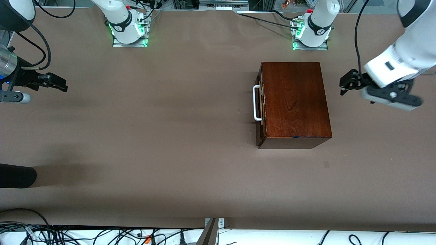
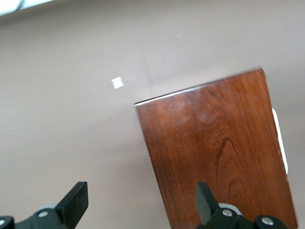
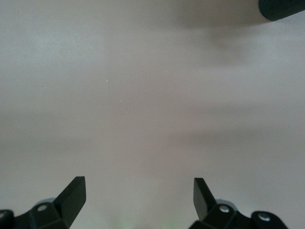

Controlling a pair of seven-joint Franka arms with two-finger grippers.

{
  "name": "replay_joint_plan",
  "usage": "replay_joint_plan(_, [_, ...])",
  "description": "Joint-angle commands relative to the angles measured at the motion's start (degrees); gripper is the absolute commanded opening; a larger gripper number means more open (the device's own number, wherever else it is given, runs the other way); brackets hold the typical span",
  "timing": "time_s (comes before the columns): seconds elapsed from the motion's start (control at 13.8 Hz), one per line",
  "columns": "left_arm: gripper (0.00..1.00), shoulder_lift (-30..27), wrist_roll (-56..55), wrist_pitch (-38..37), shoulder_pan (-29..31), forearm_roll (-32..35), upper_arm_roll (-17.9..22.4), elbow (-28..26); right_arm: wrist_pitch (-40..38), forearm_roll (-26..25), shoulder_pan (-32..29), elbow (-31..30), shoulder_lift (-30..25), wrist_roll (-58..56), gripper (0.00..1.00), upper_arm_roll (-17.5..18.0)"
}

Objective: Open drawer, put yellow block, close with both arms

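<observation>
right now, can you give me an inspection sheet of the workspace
surface: brown table, small pale mark near the box
job's things: wooden box with drawer shut, white handle facing the right arm's end; yellow block not seen
clutter: dark rounded object at the table edge
grippers: left gripper open over the table beside the box; right gripper open over bare table, left moving, right still
cables: bundles along the near edge
surroundings: green-lit arm bases

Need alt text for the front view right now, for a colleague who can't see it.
A wooden box sits on the table toward the left arm's end, its drawer shut. The left gripper and right gripper hover open above the table's ends.
</observation>
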Motion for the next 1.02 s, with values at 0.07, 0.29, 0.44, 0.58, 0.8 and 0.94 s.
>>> replay_joint_plan(0.07, [1.0,-3.83,-4.65,-0.27,-0.52,-1.36,4.41,-3.38,0.61,-0.75,-0.69,-0.69,-0.99,0.37,1.0,0.84])
replay_joint_plan(0.29, [1.0,-3.66,-4.91,-2.82,0.36,-1.27,4.5,-1.98,0.61,-0.75,-0.69,-0.6,-1.08,0.37,1.0,0.84])
replay_joint_plan(0.44, [1.0,-2.69,-4.91,-3.71,0.36,-1.01,4.5,-0.65,0.61,-0.75,-0.69,-0.51,-1.25,0.37,1.0,0.93])
replay_joint_plan(0.58, [1.0,-2.51,-4.91,-3.8,0.28,-0.75,4.33,-0.39,0.61,-0.75,-0.69,-0.43,-1.25,0.2,1.0,1.01])
replay_joint_plan(0.8, [1.0,-2.43,-5.0,-3.89,0.19,-0.66,3.97,-0.3,0.52,-0.75,-0.69,-0.34,-1.25,0.37,1.0,1.1])
replay_joint_plan(0.94, [1.0,-2.16,-5.0,-3.97,0.19,-0.66,3.97,0.31,0.61,-0.75,-0.69,-0.34,-1.17,0.2,1.0,1.1])
